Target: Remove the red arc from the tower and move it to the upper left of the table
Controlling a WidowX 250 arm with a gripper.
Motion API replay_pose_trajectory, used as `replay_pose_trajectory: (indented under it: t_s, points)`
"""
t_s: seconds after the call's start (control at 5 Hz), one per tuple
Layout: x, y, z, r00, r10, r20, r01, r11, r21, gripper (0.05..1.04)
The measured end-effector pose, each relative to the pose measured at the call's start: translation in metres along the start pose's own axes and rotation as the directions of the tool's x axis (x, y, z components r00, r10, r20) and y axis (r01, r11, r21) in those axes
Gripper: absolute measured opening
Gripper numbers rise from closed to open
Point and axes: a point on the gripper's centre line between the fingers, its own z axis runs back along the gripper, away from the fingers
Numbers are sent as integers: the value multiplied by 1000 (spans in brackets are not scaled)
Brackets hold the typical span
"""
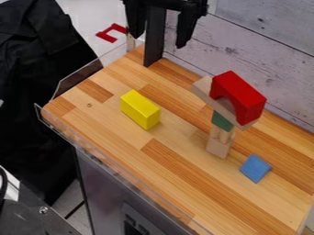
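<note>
The step in hand appears to be the approach: the gripper (158, 41) is at the far edge of the table (178, 183), its fingers parted and holding nothing, while the red arc (240, 92) rests on the tilted plank (201, 89) atop the tower (219, 143) at right. Next, align above the arc, grip it, and lift clear of the plank before transferring far left.
</note>
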Motion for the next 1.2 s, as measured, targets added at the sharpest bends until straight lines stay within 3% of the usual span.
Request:
replay_pose_trajectory:
  t_s: [0.2,0.4,0.6,0.8,1.0,1.2]
  points:
    - [-1,0,-9,999,5,-33,-5,1000,5,999]
    - [1,-15,-6,987,156,-24,-157,987,-32,999]
    - [4,-31,13,964,259,63,-253,963,-91,999]
    - [7,-37,37,922,358,151,-344,933,-109,999]
    - [8,-51,46,879,452,153,-430,890,-154,999]
    - [11,-63,33,817,572,77,-554,814,-172,1000]
